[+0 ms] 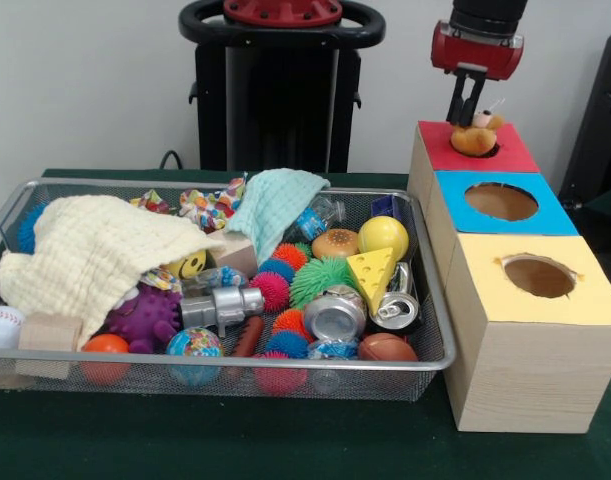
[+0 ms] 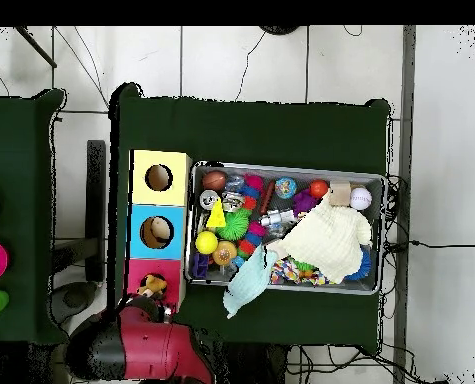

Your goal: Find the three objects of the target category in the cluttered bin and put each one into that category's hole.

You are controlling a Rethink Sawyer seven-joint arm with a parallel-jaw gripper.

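The gripper (image 1: pixel 472 118) pinches an orange-brown, plush-like toy (image 1: pixel 475 139) at the red-faced hole (image 1: pixel 485 150) — round cut-out, pale wooden box.

Cut off by the front view's top edge: all of the arm above the gripper (image 1: pixel 468 108). Directly below the jaws, only partly seen: an orange-brown toy (image 1: pixel 475 138), sunk in the hole (image 1: pixel 482 146), possibly a plush. Well to the side of the jaws, buried under a cream cloth (image 1: pixel 90 252) and a teal cloth (image 1: pixel 272 205): much of the cluttered bin (image 1: pixel 225 368). In the overhead view, too small to name: most toys there.
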